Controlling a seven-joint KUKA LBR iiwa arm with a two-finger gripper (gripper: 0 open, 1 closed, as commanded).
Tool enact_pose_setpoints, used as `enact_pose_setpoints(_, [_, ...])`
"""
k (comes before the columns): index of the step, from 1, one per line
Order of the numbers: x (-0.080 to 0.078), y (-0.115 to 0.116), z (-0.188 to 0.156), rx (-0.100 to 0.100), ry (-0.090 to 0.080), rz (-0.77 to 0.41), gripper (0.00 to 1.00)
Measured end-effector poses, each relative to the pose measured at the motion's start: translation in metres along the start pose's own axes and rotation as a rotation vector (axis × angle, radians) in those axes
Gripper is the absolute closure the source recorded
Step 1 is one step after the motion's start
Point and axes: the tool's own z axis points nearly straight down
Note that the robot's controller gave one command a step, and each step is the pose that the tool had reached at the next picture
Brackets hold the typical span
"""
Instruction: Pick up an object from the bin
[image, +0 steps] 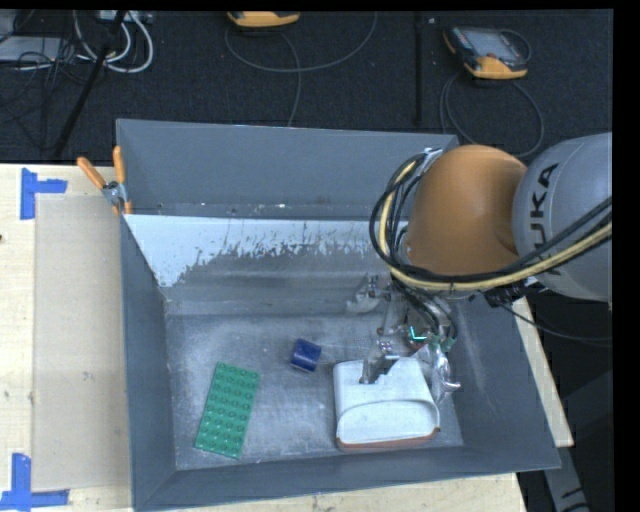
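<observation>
The gripper (410, 371), fingers parted and empty, is placed over the far edge of a white, brown-rimmed rounded tray (385, 418) lying lower right in the grey metal bin (150, 350). The tray is judged light, stiff and slippery; its rim is best pinched.

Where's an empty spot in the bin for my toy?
Bare bin floor: left of the small blue block and above the flat green studded plate. Crowded on the right, where the gripper hangs over the white rounded object.
</observation>
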Motion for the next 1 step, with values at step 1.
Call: enact_pose_setpoints(1, [0.0145, -0.0944, 0.1134, -0.001, -0.012, -0.145, 0.0])
